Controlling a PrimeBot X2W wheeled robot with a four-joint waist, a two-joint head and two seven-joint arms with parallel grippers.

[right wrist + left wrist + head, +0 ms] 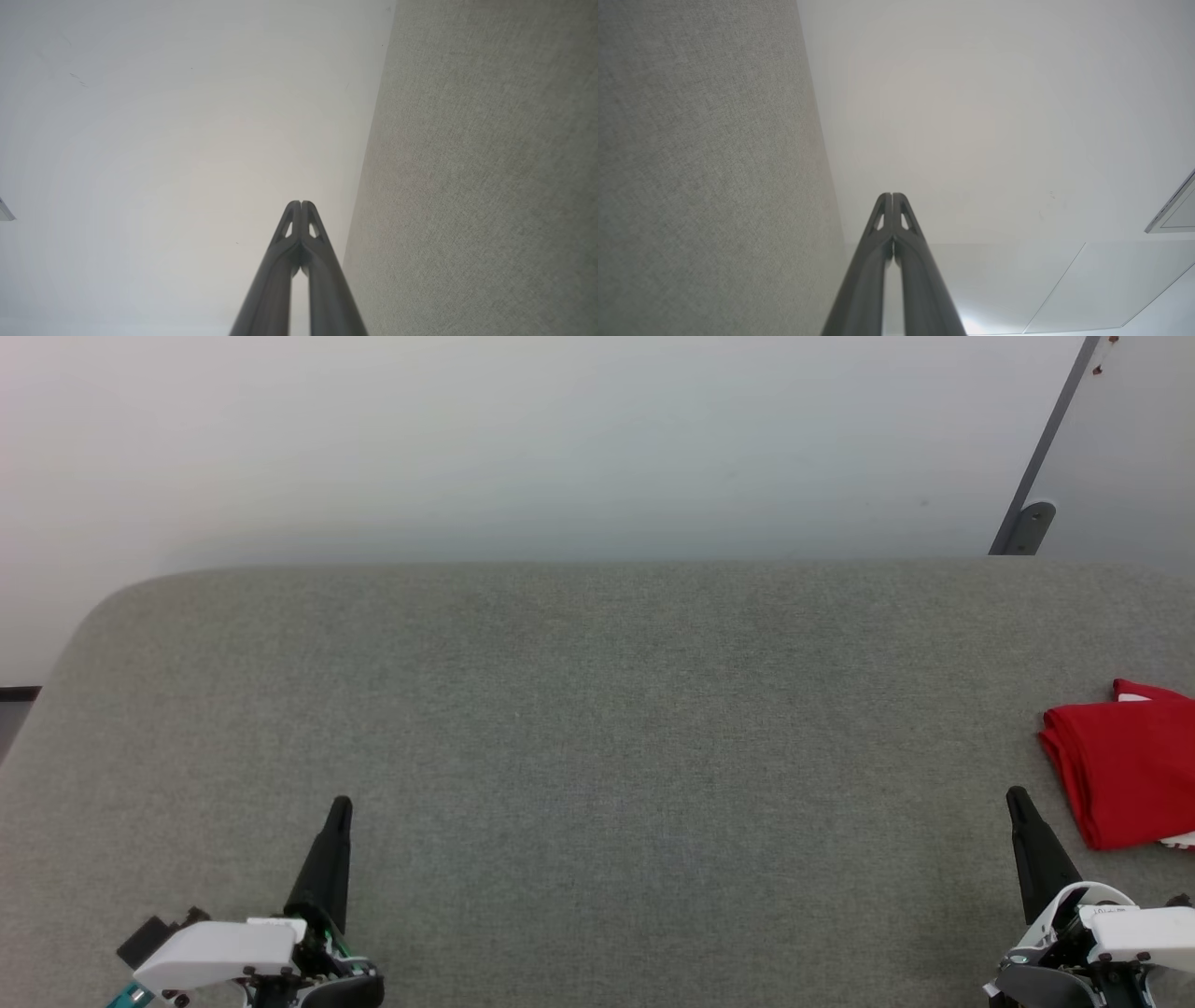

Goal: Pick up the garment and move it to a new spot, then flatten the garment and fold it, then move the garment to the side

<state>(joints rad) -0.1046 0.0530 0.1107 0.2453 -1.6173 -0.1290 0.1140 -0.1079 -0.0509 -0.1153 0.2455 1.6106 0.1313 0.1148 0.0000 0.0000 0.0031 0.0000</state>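
The garment (1125, 765) lies folded into a compact red bundle at the right edge of the grey fabric table (597, 756), with a bit of white trim showing at its lower corner. My right gripper (1016, 795) is shut and empty, just left of and below the bundle, apart from it. At the lower left, my left gripper (341, 803) is shut and empty, far from the garment. In the wrist views each pair of fingertips, left gripper (892, 195) and right gripper (301, 203), is pressed together with nothing between.
The table's rounded far edge meets a pale wall (560, 448). A grey metal post with a bracket (1032, 518) leans at the back right. Bare grey cloth spans the table's middle and left.
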